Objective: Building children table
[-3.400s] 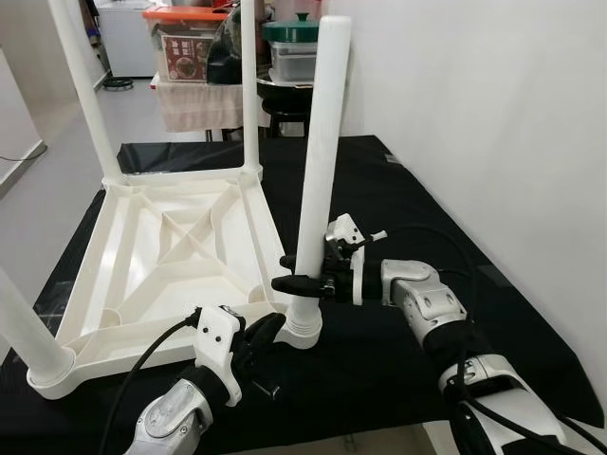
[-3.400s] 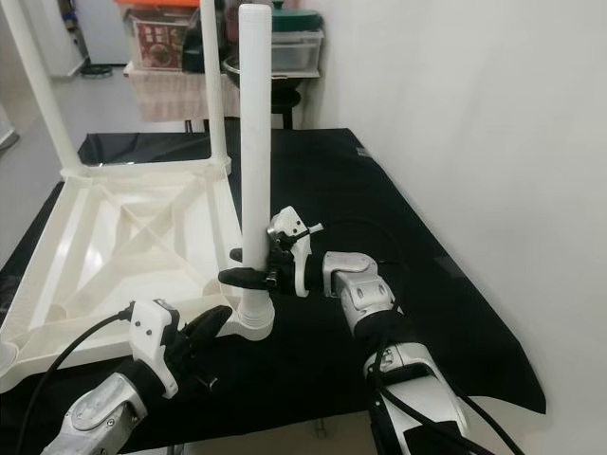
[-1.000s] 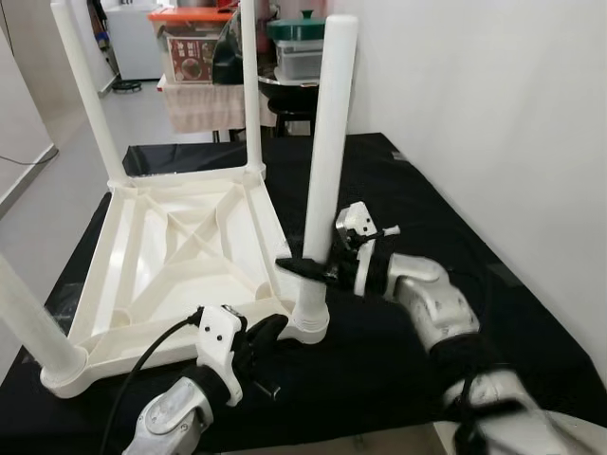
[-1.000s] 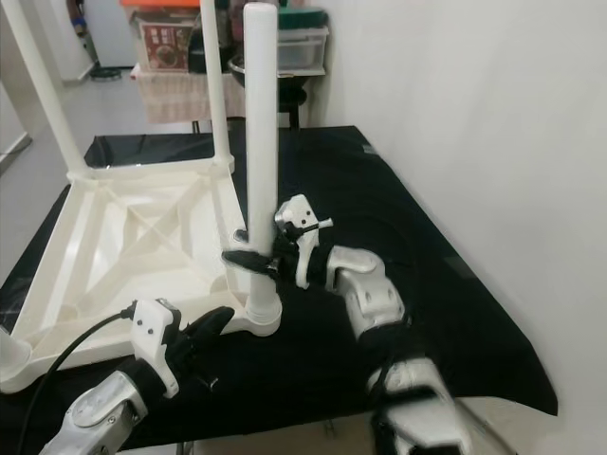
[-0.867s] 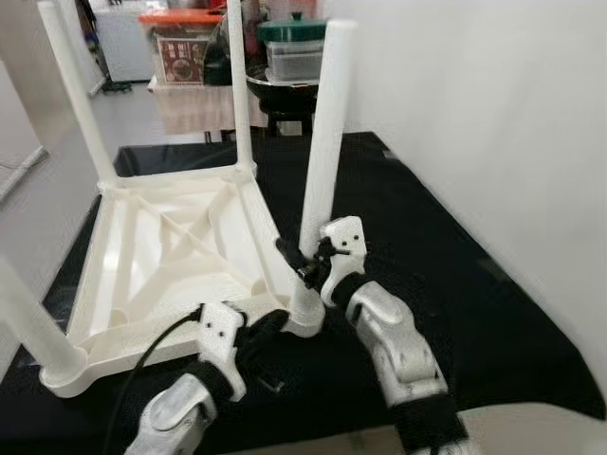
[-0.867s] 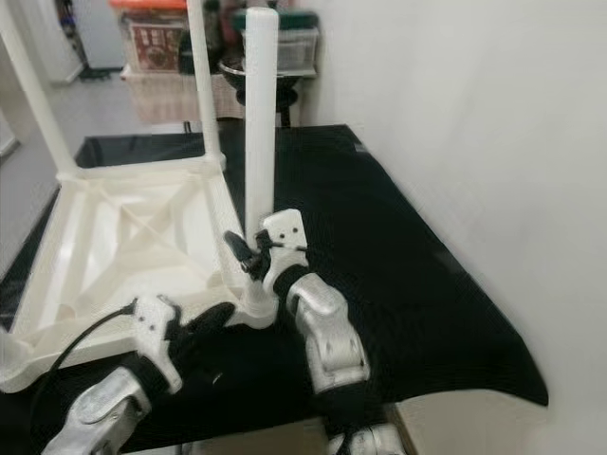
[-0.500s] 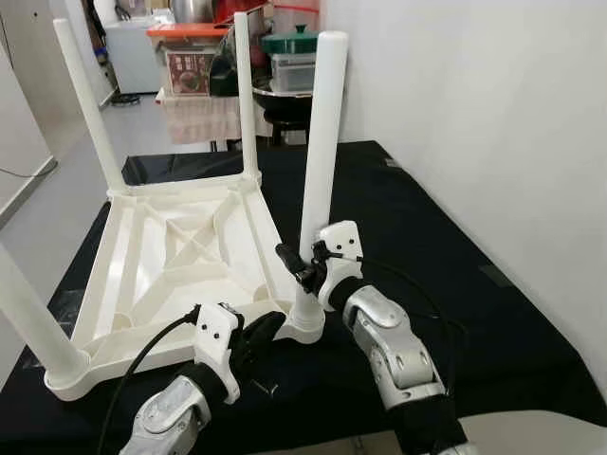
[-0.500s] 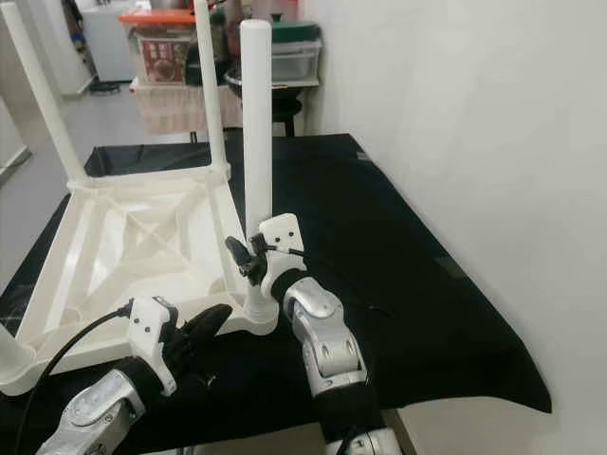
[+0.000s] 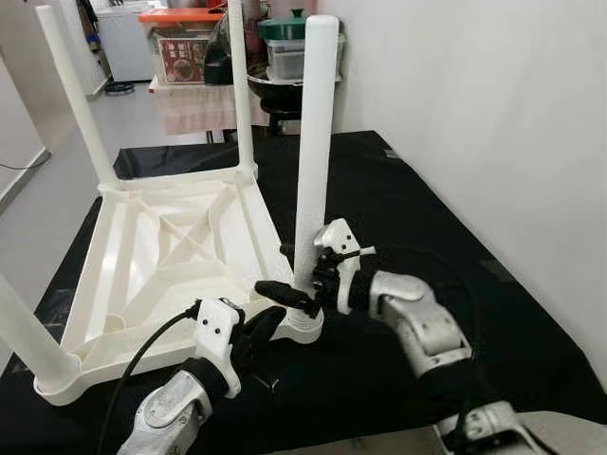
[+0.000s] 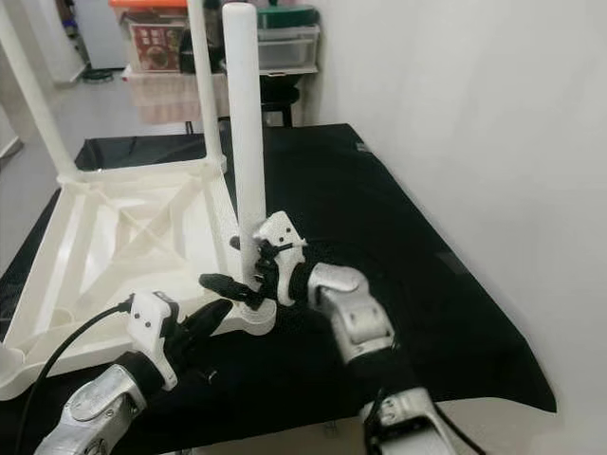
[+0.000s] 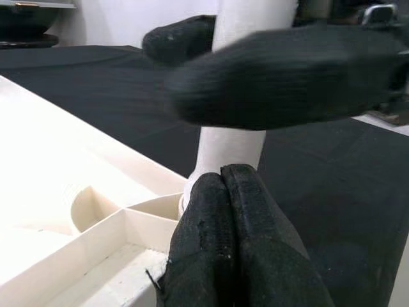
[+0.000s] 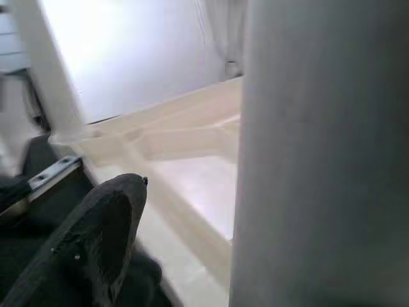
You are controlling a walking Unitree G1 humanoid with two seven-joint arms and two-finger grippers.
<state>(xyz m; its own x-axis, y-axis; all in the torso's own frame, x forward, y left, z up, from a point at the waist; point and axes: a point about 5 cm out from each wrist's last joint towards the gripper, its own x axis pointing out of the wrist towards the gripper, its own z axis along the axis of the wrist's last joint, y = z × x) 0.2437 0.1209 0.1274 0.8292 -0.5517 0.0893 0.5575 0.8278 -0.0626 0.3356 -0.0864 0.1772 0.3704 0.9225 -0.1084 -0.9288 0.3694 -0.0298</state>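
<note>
Four legs counted upright on the upturned children's table [image 9: 180, 180], which lies on a black cloth [image 9: 408, 218] just in front of the robot. Judged to be at the seating of the near right leg [image 9: 316, 142] in its corner socket [image 9: 302, 327].

Found the right gripper [image 9: 283, 273] low on that leg, fingers parted and straddling it. Saw daylight between one finger [image 12: 96, 236] and the leg in the right wrist view, so rated as a loose cradle, not a firm hold. Found the left gripper [image 9: 258, 327] with fingers [image 11: 223, 243] pressed together on nothing, tip resting by the table corner just beside the socket.

Recommendations, as judgement only:
- Close the right fingers squarely on the leg before pushing.
- Keep the leg plumb over the socket and press straight down.
- Brace the corner with the left gripper so the table does not slide on the cloth.
- Check the collar for a gap all round.

Containers, all well behind the table:
- Noted a clear box with an orange lid [image 9: 185, 43], something red-labelled inside, not readable.
- Noted a green-lidded pot [image 9: 289, 27] on a clear lidded tub [image 9: 289, 59]. Cannot tell the contents of either.
- Noted a dark bowl [image 9: 275, 90] below them, with its inside hidden.
</note>
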